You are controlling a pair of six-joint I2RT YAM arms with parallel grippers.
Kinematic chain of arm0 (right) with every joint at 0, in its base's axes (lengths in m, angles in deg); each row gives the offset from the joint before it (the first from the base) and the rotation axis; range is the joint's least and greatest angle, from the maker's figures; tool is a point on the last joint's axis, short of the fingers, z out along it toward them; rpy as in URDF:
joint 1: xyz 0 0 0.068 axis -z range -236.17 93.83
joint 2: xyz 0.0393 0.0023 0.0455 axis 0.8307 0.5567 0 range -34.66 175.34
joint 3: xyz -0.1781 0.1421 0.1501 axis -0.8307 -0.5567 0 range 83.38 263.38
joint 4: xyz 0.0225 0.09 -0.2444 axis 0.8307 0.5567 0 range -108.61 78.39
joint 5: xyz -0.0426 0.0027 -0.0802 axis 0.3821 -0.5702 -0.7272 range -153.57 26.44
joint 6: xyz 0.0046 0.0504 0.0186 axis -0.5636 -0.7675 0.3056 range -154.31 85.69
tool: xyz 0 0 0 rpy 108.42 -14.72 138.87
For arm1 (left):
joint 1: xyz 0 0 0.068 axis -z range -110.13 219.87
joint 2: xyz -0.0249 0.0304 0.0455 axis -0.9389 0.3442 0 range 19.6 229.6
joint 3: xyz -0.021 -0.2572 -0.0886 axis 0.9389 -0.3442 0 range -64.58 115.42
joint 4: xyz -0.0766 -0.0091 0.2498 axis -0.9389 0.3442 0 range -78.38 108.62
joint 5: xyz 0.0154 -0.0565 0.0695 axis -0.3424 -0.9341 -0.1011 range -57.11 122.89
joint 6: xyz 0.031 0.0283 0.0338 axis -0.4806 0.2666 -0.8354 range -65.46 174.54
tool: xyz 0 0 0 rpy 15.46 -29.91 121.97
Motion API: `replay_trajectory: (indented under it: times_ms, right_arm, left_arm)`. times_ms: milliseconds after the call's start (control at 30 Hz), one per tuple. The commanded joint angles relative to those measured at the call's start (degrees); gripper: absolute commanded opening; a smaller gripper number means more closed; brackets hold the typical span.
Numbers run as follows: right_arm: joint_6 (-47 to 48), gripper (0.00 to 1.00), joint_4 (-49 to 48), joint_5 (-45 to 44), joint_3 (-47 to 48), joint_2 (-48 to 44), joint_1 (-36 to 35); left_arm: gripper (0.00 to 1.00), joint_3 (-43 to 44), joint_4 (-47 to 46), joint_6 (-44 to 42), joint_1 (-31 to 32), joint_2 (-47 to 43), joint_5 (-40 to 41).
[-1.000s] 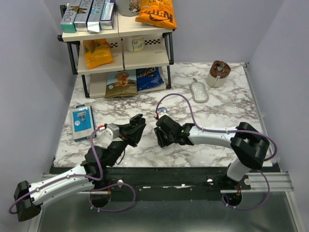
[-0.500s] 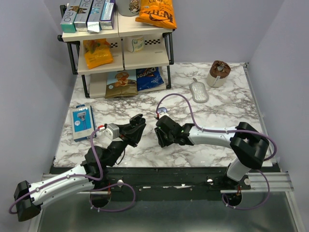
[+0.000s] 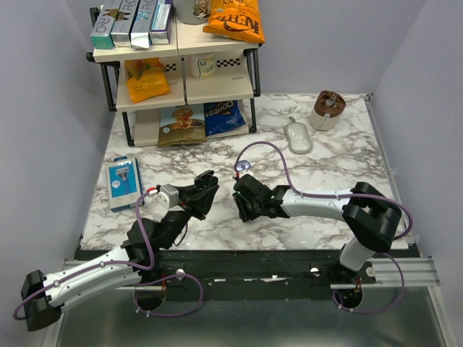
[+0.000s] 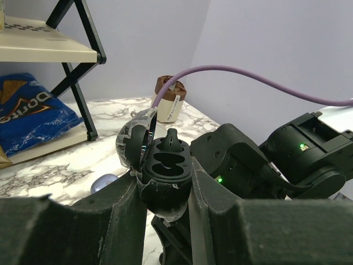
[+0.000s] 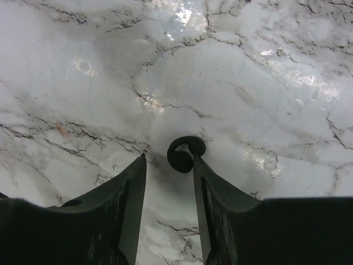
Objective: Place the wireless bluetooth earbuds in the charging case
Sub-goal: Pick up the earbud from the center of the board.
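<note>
My left claw [image 4: 164, 189] is clamped on the charging case [image 4: 165, 165], one finger pressed against each side of its dark rounded body, holding it up off the marble table [image 4: 49, 171]. The case is open: its lid [image 4: 131, 144] is swung back to the left in my wrist view, and the two hollowed wells inside face up towards my camera. A small black nub [image 4: 172, 137] stands upright at the far edge of the wells; I cannot tell whether it is a bud or part of the case. Just behind the case sits the dark body of my other arm, and well beyond that a brown-topped cup [image 4: 169, 102] stands on the table, with a blue chip bag [image 4: 27, 113] under the shelf to the left. My right claw [image 5: 167, 165] points down at the table with its fingers apart, nothing pinched between them. One glossy black earbud [image 5: 179, 160] lies on the marble at the fingertips, curled like a little hook, touching the inner edge of the finger on the right of that view and clear of the other finger. From above, the two claws sit near each other around the middle of the table, the left claw [image 3: 205, 189] tilted up and the right claw [image 3: 243, 207] low over the surface.
</note>
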Motion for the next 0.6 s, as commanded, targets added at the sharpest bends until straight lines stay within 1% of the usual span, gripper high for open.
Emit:
replay_trajectory:
  times_ms: [0,133,333,433,467,567]
  right_arm:
    - [-0.5,0.47,2.1,-2.6,-0.9,1.5,-0.2]
    - [0.5,0.38,2.6,-3.4,-0.9,1.4,-0.2]
    - [3.4,0.29,3.2,-5.5,-1.3,0.8,-0.3]
    - [6.6,0.24,1.9,-5.6,-2.9,-1.9,-0.3]
    - [10.1,0.23,1.3,-5.4,-3.4,-3.7,-0.3]
    - [17.4,0.21,0.5,-4.3,-4.3,-5.2,-0.4]
  left_arm:
    - [0.00,-0.5,-1.0,0.4,0.0,-0.2,0.5]
    - [0.00,-0.6,-1.1,0.5,0.1,-0.1,0.5]
    - [0.00,-0.8,-1.4,0.8,0.0,-0.2,0.5]
    - [0.00,-1.0,-1.3,0.7,0.0,-0.8,0.5]
    - [0.00,-1.0,-1.3,0.6,0.0,-0.9,0.6]
    - [0.00,-1.2,-1.5,0.5,0.0,-1.1,0.9]
